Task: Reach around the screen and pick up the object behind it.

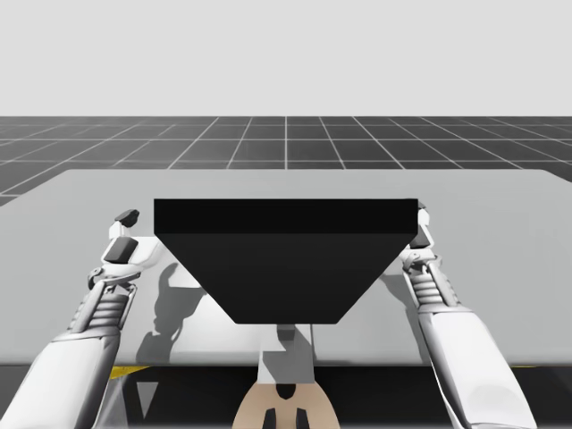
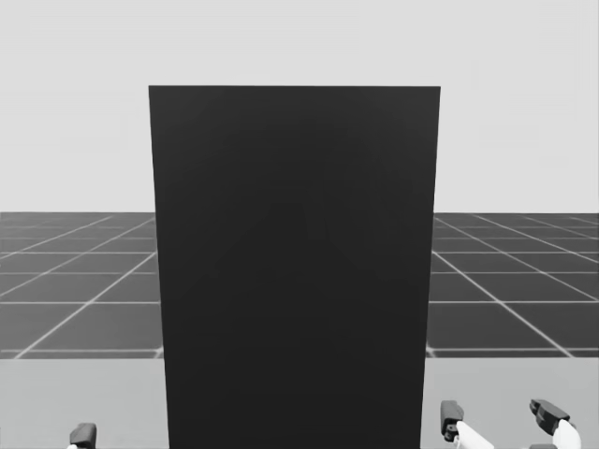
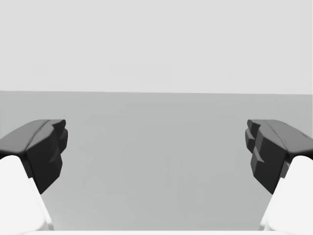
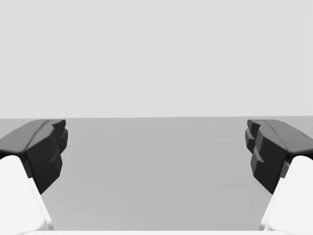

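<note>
Flanking screen (image 1: 284, 259), left claw (image 3: 156, 136), right claw (image 4: 156, 136), both spread

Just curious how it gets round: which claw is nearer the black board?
My right gripper: it sits right beside the screen, at its edge, while my left gripper leaves bare table between.

Arms: left arm (image 1: 63, 375) and right arm (image 1: 469, 357) wore smooth white shells
Wrists: ribbed grey collars
Grippers: left gripper (image 3: 156, 147) and right gripper (image 4: 156, 147) had white fingers (image 3: 19, 196) with blocky black pads (image 3: 46, 152)
</note>
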`<state>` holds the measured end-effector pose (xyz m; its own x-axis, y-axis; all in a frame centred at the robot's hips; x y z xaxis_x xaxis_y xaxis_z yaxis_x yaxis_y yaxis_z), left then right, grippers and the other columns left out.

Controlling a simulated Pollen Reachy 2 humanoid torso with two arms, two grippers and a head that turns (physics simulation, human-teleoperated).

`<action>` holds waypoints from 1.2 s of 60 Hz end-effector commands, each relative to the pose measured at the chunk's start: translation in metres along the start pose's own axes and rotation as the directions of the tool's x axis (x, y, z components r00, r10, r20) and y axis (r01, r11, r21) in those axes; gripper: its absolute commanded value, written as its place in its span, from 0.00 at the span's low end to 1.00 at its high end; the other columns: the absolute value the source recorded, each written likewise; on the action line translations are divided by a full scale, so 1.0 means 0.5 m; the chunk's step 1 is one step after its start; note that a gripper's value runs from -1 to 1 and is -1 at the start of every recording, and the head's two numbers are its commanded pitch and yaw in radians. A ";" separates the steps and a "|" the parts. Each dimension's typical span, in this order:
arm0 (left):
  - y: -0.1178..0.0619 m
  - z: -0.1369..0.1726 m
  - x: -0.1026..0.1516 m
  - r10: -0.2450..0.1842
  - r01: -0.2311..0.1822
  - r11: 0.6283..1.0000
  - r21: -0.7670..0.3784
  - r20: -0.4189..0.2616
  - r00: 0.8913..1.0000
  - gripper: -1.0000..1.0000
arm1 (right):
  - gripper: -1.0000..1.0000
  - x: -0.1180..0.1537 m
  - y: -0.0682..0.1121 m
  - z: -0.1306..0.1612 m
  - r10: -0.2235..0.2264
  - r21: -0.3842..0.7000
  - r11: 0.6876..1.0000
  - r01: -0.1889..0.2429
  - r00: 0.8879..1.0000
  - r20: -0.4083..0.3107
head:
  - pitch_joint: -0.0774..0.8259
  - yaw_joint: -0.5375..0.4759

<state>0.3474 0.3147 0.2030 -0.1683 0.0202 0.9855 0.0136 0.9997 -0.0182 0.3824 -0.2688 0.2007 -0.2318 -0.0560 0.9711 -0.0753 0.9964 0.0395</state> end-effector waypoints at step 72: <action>-0.065 0.113 0.009 -0.070 -0.059 0.637 -0.768 -0.134 0.988 0.00 | 0.00 0.034 0.073 0.127 -0.022 0.696 0.678 0.238 0.952 -0.304 | 0.14 0.50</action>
<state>0.2920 0.2847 0.2012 -0.0600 -0.0190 0.9980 0.7545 0.6538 0.0578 0.3150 -0.2358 0.2084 0.0242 -0.0933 0.9953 -0.7910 0.6071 0.0761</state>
